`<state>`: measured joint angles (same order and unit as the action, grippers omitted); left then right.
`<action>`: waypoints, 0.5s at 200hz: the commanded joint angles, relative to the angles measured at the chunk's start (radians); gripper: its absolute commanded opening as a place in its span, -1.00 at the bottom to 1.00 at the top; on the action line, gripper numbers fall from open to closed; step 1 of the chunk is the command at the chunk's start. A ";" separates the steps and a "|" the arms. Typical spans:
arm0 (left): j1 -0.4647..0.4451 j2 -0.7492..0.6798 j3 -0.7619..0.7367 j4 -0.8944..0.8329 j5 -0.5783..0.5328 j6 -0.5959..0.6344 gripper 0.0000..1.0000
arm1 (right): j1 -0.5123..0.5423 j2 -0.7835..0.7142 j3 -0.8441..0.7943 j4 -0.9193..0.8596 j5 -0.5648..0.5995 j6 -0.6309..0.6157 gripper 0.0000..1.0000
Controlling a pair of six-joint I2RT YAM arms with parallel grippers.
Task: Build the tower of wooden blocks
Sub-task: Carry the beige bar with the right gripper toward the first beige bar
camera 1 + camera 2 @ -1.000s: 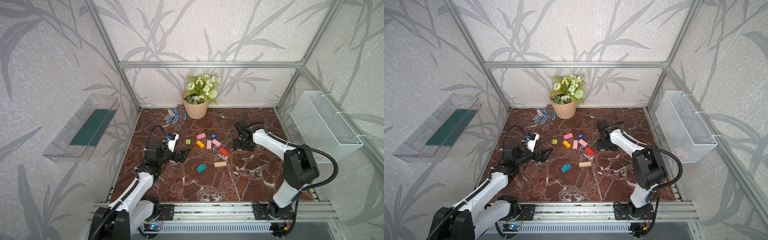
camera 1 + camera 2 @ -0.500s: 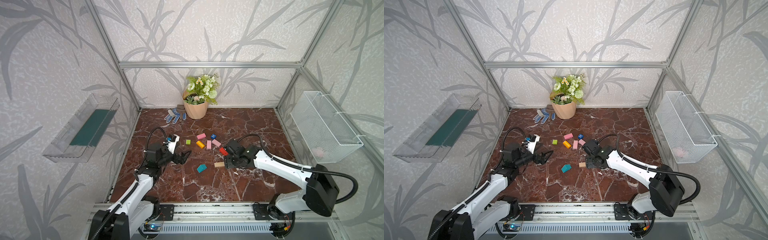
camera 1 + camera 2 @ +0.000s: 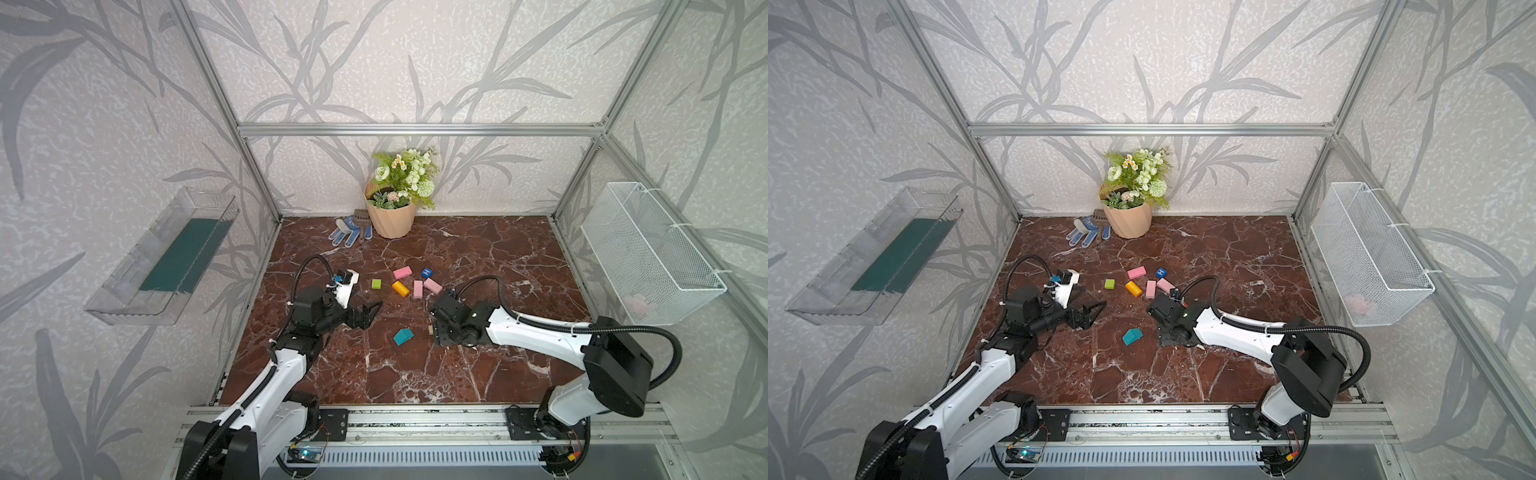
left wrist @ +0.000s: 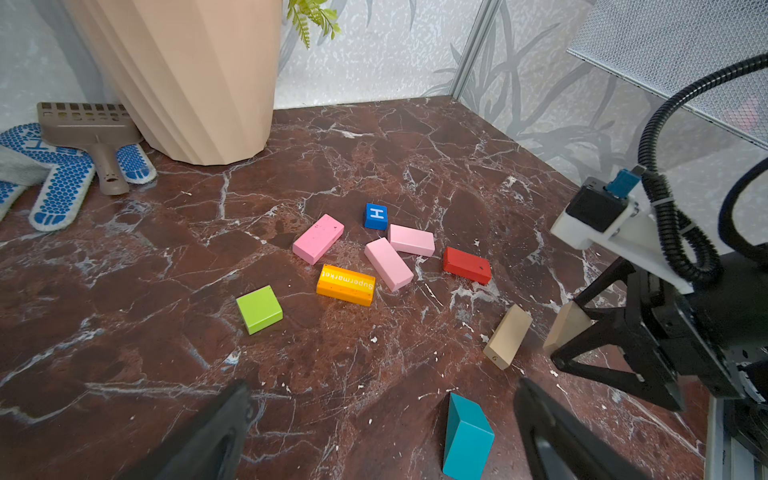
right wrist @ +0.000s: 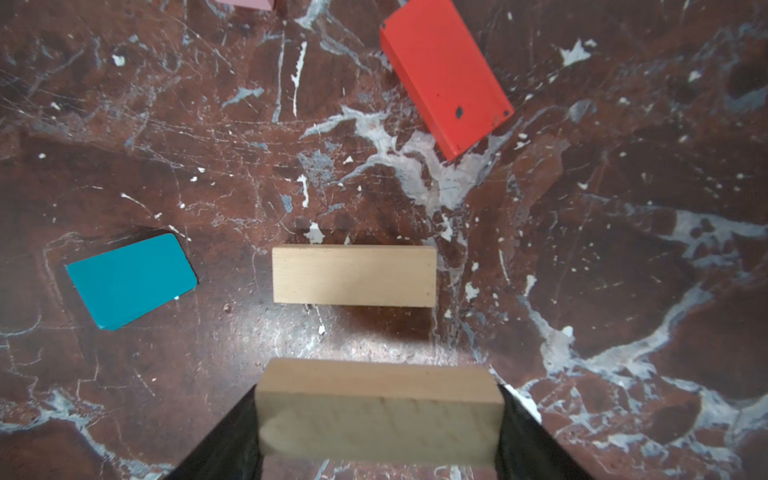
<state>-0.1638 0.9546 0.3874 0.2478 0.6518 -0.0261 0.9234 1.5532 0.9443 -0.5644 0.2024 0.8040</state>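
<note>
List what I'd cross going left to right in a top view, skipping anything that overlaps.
clear shelf → gloves → green cube → orange block → blue H cube → wire basket

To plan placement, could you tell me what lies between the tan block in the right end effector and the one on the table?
Nothing: the right wrist view shows only bare marble between the held tan block and the lying tan block.
</note>
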 commanded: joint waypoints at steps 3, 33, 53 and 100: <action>-0.003 -0.007 -0.005 0.019 -0.001 0.020 0.98 | 0.022 0.030 0.001 0.032 0.026 0.019 -0.01; -0.004 -0.004 -0.001 0.019 -0.006 0.018 0.99 | 0.032 0.073 0.007 0.055 0.043 0.021 -0.01; -0.004 -0.002 -0.002 0.020 -0.009 0.018 0.98 | 0.039 0.097 0.018 0.081 0.038 0.015 -0.05; -0.004 -0.004 -0.002 0.019 -0.007 0.018 0.99 | 0.092 0.006 -0.028 0.037 0.152 0.035 -0.01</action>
<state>-0.1635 0.9554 0.3874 0.2478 0.6476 -0.0261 0.9985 1.6287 0.9546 -0.5270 0.2970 0.8238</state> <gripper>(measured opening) 0.993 0.760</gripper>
